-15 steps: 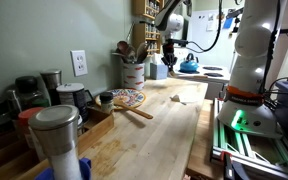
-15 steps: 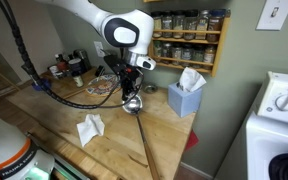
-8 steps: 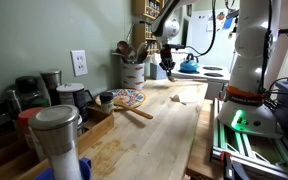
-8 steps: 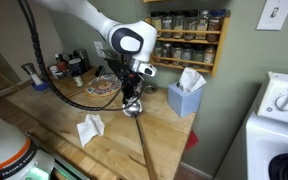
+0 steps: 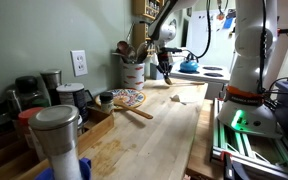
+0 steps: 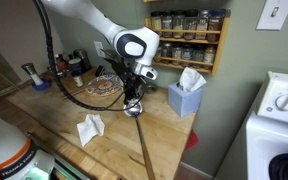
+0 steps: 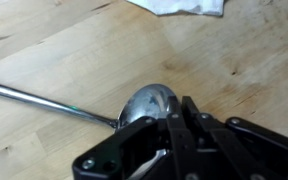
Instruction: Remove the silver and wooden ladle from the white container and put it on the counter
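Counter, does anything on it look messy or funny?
Yes, a little. A crumpled white tissue lies loose on the wooden counter, away from the blue tissue box. The ladle in the gripper looks fine, and nothing looks spilled or broken.

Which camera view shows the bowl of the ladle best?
The wrist view: the ladle appears close and large, its shiny bowl and thin handle clear against the counter. In the first exterior view it is only a small shape below the gripper, too tiny for detail.
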Controlling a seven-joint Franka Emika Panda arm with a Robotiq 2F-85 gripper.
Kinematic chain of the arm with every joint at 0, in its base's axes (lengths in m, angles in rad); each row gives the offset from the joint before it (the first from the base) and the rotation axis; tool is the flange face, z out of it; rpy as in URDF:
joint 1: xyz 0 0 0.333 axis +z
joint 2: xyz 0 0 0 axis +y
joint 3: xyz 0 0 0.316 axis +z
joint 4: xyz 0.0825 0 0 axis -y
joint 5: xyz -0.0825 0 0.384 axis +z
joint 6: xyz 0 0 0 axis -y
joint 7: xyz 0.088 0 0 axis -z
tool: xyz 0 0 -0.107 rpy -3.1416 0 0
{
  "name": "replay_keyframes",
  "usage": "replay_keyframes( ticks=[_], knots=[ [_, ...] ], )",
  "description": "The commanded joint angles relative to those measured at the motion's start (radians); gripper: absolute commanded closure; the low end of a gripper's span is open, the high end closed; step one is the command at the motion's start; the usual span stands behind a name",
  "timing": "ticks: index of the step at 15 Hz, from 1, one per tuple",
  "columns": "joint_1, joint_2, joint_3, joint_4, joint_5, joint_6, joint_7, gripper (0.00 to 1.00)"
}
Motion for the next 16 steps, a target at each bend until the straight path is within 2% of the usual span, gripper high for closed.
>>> replay_keyframes(
  ticks=[1, 3, 4, 5, 6, 13, 14, 16],
  knots=[
    [-0.002, 0.033, 0.005, 0.030, 0.014, 0.001, -0.007, 0.98],
    [-0.003, 0.045, 0.007, 0.038, 0.013, 0.002, -0.008, 0.98],
    [-0.003, 0.049, 0.008, 0.041, 0.013, 0.001, -0.009, 0.66],
    [-0.003, 0.053, 0.009, 0.045, 0.012, -0.001, -0.011, 0.66],
    [-0.004, 0.056, 0.009, 0.049, 0.013, 0.000, -0.010, 0.60],
    [-0.055, -0.028, -0.008, 0.049, 0.066, -0.044, -0.130, 0.06],
    [-0.069, -0.051, -0.018, 0.048, 0.079, -0.057, -0.151, 0.01],
    [-0.094, -0.092, -0.040, 0.049, 0.097, -0.087, -0.194, 0.00]
  ],
)
